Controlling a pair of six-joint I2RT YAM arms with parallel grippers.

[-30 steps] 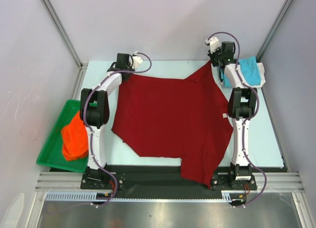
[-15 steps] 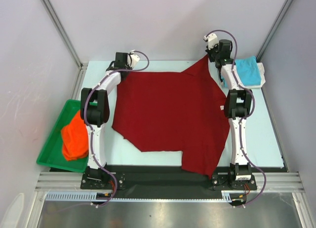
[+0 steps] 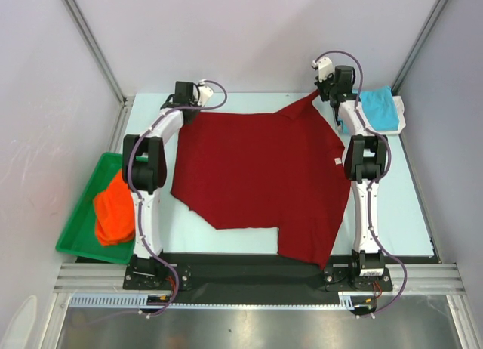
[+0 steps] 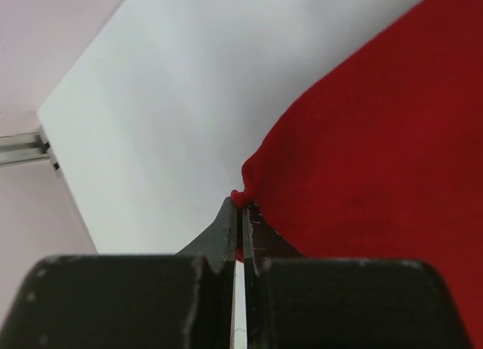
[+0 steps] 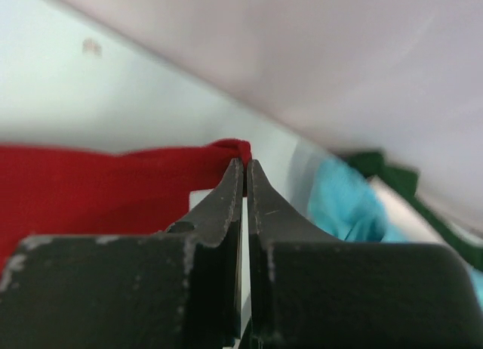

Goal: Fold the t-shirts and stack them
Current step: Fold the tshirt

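Looking at table (image 3: 407, 213), mostly covered by red shirt (image 3: 256, 168) lying spread flat, one flap reaching over near edge by right arm base. Stretching shirt's far edge between both arms, along far side of table. Seeing green tray (image 3: 75, 236) off table's left side, beside left arm. Seeing orange shirt (image 3: 113, 209) bunched inside tray. Seeing turquoise shirt (image 3: 377, 109) crumpled at far-right corner, just beside right arm, resting on something white. Pinching red shirt's far-left corner with left gripper (image 4: 240, 205), jaws closed on small fold of cloth, tips low over table. Pinching far-right corner with right gripper (image 5: 246, 166), jaws closed on cloth edge, cloth peaking up to tips. Noting small white tag (image 3: 337, 162) on red shirt, near right arm.
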